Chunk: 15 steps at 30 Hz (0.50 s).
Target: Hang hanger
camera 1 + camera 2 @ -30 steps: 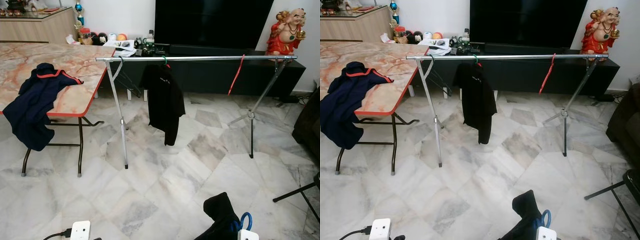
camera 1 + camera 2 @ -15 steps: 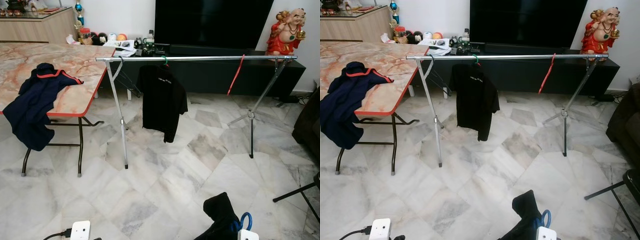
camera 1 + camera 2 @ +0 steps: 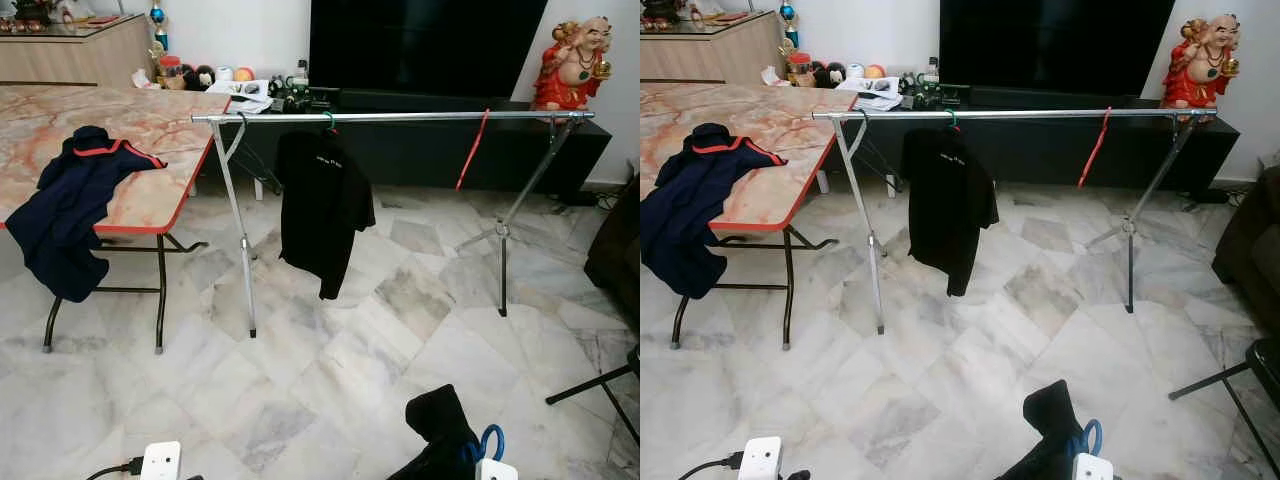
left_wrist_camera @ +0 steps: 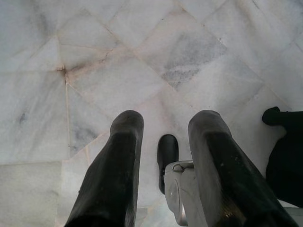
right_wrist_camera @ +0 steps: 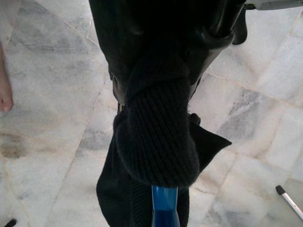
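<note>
Black cloth drapes over the right gripper, which hangs low over the marble floor and is clamped on a blue hanger wrapped in that garment; the hanger's blue hook shows beside the dark bundle at the head view's lower edge. Left gripper hangs idle over the floor, its two black fingers spread apart with nothing between them. Ahead stands a steel rack; a black shirt hangs near the left end of its rail on a green hook, with small white chest writing too small to read. A red hanger hangs further right on the rail. A navy jacket drapes over the tabletop's front edge. A red figurine sits at the right end of the dark TV bench.
</note>
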Motion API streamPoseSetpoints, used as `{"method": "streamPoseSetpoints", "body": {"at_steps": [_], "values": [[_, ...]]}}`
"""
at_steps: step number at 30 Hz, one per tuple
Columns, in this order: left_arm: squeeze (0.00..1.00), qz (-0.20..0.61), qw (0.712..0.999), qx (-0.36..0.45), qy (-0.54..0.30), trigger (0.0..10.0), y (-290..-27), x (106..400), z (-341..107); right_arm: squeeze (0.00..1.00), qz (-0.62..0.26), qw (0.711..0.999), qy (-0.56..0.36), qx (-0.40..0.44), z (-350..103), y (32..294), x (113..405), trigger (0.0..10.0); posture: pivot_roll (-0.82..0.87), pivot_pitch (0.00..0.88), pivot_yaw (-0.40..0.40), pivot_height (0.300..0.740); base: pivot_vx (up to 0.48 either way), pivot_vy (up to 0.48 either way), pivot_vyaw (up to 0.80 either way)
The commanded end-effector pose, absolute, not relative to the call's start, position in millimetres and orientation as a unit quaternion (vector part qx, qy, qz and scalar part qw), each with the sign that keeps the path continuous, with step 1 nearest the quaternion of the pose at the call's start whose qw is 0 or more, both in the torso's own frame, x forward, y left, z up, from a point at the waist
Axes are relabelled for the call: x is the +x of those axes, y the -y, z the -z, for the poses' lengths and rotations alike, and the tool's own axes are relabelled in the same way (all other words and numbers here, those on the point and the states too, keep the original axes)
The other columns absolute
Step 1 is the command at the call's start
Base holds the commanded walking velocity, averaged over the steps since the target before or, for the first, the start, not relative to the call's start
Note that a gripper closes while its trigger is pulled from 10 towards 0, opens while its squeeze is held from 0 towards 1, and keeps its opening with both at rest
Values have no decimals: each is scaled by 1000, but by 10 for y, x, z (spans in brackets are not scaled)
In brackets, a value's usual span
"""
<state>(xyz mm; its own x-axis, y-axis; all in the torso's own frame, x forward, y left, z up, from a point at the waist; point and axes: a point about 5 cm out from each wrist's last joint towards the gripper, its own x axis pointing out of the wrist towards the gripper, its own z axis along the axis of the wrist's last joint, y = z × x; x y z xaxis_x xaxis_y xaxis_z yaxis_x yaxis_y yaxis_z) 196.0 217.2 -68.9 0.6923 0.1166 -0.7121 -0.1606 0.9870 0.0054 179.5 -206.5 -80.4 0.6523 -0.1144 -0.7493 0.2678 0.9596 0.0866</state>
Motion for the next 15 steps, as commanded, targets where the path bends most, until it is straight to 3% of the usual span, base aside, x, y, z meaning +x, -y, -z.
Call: {"method": "streamPoseSetpoints", "body": {"at_steps": [1, 15], "values": [[0, -4, 889, -24, -457, 10000, -2374, 1777, 747, 0, 17, 893, -443, 72, 836, 1731, 1857, 10000, 134, 0, 47, 740, 0, 0, 0], [0, -6, 889, -30, -456, 10000, -2372, 1766, 752, 0, 15, 891, -449, 62, 847, 1734, 1836, 10000, 136, 1, 47, 740, 0, 0, 0]]}}
